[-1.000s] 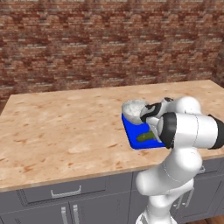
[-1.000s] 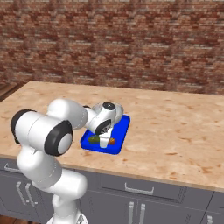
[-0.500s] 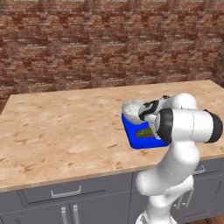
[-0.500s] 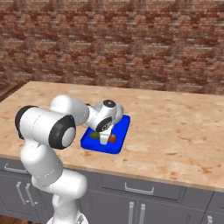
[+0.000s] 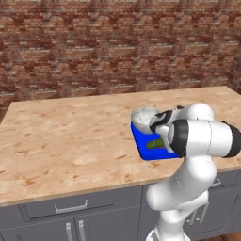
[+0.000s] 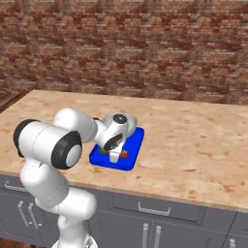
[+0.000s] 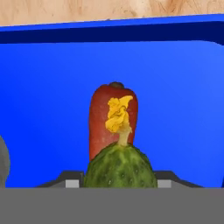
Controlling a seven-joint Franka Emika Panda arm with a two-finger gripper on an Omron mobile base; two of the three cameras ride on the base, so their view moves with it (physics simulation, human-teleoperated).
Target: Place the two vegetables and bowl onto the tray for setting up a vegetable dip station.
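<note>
The bright blue tray (image 5: 140, 144) (image 6: 135, 144) (image 7: 175, 87) lies near the counter's front edge. My gripper (image 6: 115, 156) (image 7: 118, 183) points down into it. The stubby green cucumber (image 7: 119, 168) (image 5: 155, 142) fills the gap between both fingertips, which are shut on it low over the tray floor. Just beyond it the orange-red carrot (image 7: 98, 127) (image 6: 124, 154) lies on the tray. The speckled grey-white bowl (image 5: 142, 115) sits at the tray's far end, and its edge (image 7: 2, 162) shows at the left of the hand view.
The light wooden counter (image 5: 70, 136) stretches wide to the left of the tray and ends at a brick wall (image 5: 117, 47) behind. Grey cabinet fronts (image 6: 145, 218) run below the counter's front edge. My own arm (image 5: 202, 139) hides the tray's right part.
The arm's elbow has shifted a little while the hand stayed over the tray. The cucumber has shifted slightly, while the bowl and tray hold their places.
</note>
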